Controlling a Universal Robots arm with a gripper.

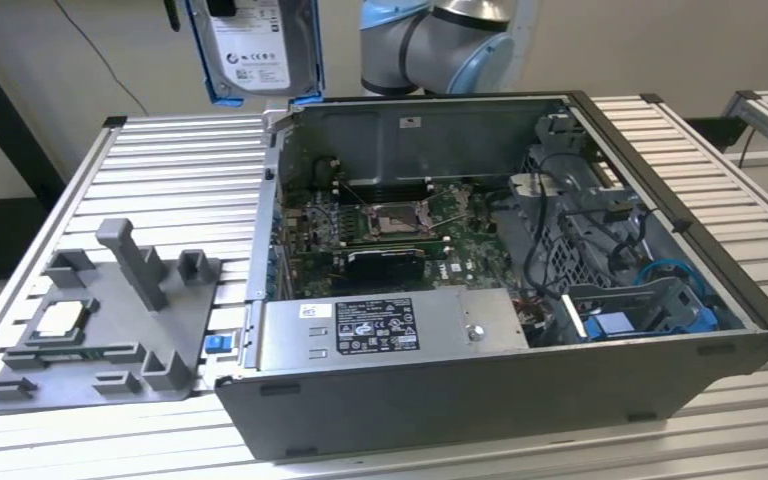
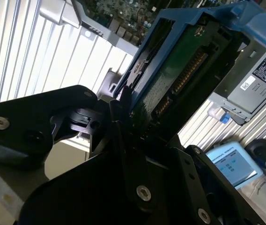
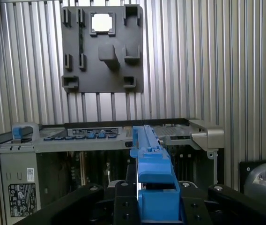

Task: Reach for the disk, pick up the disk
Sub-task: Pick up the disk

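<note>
The disk (image 1: pixel 257 50) hangs upright in the air above the table's back edge, left of the open computer case in the exterior view; its white label and blue frame show. In the second wrist view my gripper (image 2: pixel 123 110) is shut on the disk (image 2: pixel 180 70), black fingers clamped on the blue frame's edge, with the green board and connector facing the camera. In the first wrist view the disk's blue frame (image 3: pixel 149 154) stands edge-on between the black gripper (image 3: pixel 154 197) parts.
The open computer case (image 1: pixel 491 420) lies on the slatted metal table (image 1: pixel 157 180), with a silver power supply (image 1: pixel 384 325) and a fixed blue bracket (image 1: pixel 624 320) inside. A grey fixture plate (image 1: pixel 117 330) at the exterior view's left holds a square processor chip (image 1: pixel 61 318). The arm (image 1: pixel 438 45) rises behind the case.
</note>
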